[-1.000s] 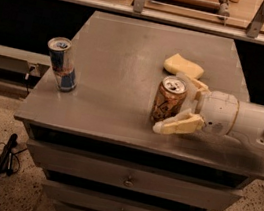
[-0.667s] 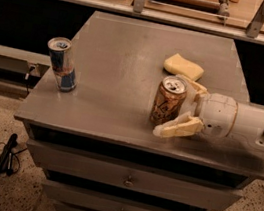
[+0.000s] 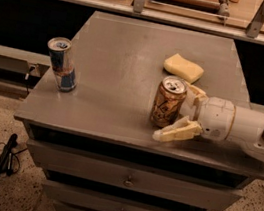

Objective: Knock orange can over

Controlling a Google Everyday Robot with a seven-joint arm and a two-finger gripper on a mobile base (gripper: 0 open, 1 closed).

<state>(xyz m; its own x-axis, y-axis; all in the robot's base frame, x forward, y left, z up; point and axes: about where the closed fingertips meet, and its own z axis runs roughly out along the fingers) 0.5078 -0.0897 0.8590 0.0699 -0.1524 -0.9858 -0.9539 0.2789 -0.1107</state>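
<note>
Pincer (image 3: 177, 114) spread, fingers (image 3: 178, 131) flanking the upright orange can (image 3: 167, 102) near the front edge of the worktop (image 3: 115, 54). Likely placed to grasp it.

Dim light from above leaves a soft sheen on the desk (image 3: 129, 61). The gripper (image 3: 176, 113), beside the orange can (image 3: 167, 103), shows pale.
</note>
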